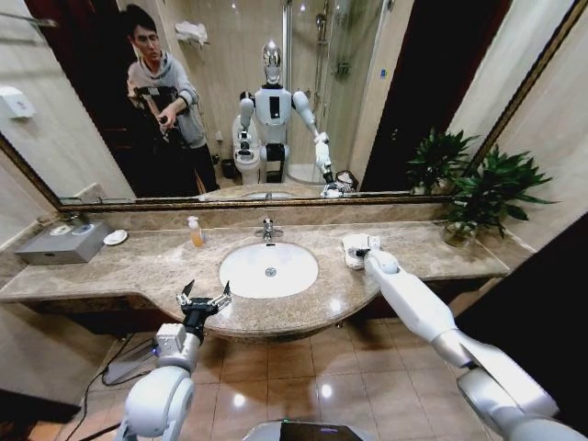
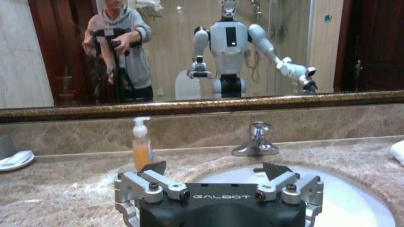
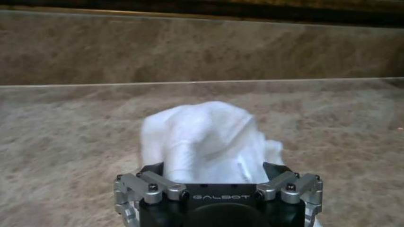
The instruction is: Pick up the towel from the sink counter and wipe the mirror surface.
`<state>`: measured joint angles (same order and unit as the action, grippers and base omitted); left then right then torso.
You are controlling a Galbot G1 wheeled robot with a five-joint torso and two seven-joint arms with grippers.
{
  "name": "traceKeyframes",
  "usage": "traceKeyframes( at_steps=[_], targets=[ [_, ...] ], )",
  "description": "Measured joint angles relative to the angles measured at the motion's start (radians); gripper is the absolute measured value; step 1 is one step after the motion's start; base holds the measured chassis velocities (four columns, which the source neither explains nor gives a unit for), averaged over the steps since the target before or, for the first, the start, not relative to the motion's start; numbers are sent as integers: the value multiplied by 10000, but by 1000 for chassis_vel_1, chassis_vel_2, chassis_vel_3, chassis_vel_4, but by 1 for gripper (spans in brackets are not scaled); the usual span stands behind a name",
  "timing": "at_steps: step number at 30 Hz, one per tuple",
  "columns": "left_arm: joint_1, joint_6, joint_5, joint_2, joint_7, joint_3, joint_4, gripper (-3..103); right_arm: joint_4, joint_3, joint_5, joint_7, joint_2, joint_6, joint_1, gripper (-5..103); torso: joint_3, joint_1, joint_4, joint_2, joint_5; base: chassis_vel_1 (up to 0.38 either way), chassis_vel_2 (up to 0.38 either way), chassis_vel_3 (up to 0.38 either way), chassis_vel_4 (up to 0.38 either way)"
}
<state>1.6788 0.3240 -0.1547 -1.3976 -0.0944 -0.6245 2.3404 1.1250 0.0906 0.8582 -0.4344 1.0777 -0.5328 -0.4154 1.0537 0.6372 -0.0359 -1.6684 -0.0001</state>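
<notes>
Beige speckled marble forms the sink counter (image 1: 138,266), with a white oval basin (image 1: 268,269) set in its bulging front and a chrome faucet (image 1: 267,227) behind it. Above it we note the wide mirror surface (image 1: 276,92) in a dark bronze frame.

We see the towel (image 1: 354,250) bunched on the counter just to the right of the basin. Our right gripper (image 1: 361,251) is down at it; in the right wrist view the white cloth (image 3: 205,142) sits between the spread fingers (image 3: 154,177), which stand on either side without pinching it.

Our left gripper (image 1: 204,296) hovers over the counter's front edge, left of the basin, jaws wide apart and empty.

Also on the counter: a soap bottle (image 1: 195,231), a small round dish (image 1: 115,237), a grey box (image 1: 64,243) and a potted plant (image 1: 482,197).
</notes>
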Motion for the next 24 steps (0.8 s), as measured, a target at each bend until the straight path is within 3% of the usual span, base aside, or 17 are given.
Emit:
traceKeyframes(
  at_steps=[8,17,24],
  targets=[
    [-1,0,0,0,0,0,0,100,-613,-160,-110,267,-46,81,62,100,0,1,2,0,1,0,0,0,0],
    [-1,0,0,0,0,0,0,100,-1485,-233,-479,1167,97,267,170,100,-1,0,0,-1,-1,0,0,0,0],
    [0,-1,1,0,0,0,0,100,-1821,-410,45,1424,153,186,271,100,-2,0,3,-2,-2,0,0,0,0]
  ],
)
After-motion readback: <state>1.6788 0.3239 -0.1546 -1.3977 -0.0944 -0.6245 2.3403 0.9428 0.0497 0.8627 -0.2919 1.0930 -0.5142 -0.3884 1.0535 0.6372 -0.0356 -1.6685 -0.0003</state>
